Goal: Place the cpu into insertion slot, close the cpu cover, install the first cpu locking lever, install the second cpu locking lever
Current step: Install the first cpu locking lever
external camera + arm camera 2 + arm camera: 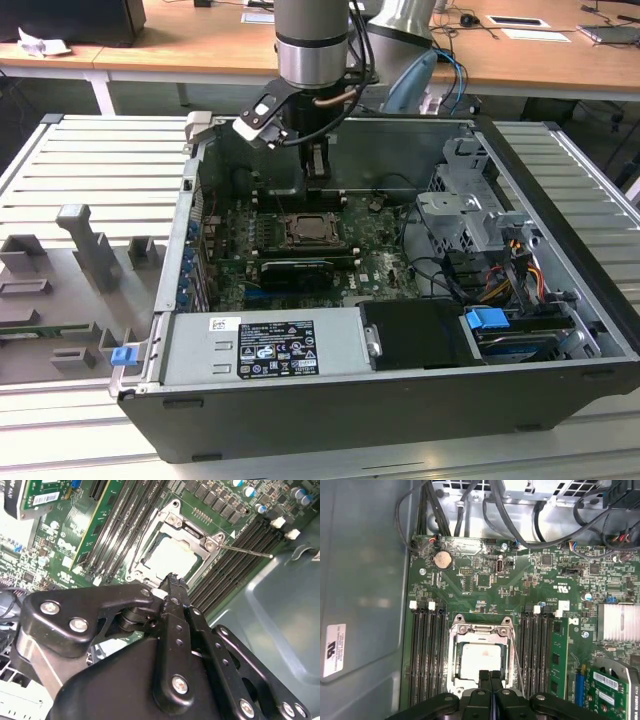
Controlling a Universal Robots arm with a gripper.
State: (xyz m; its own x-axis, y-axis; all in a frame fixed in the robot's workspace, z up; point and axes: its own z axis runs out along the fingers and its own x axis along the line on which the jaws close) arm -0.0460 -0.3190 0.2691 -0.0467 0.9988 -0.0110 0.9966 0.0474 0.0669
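First wrist view is showing the gripper (490, 673), fingers pinched together, empty, sitting at the cpu cover (455, 655) rim; pressing squarely downward is seeming wisest.

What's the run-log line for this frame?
cpu: seated | cpu cover: down around cpu | gripper: shut, tips by cover edge | lever rod: angled out beside cover

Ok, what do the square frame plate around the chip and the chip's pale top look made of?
Thin square silvery cpu cover: likely bare stamped steel, judging by bright glints along its edges. Small flat pale grey cpu: probably brushed or matte metal; it shows an even, dull sheen.
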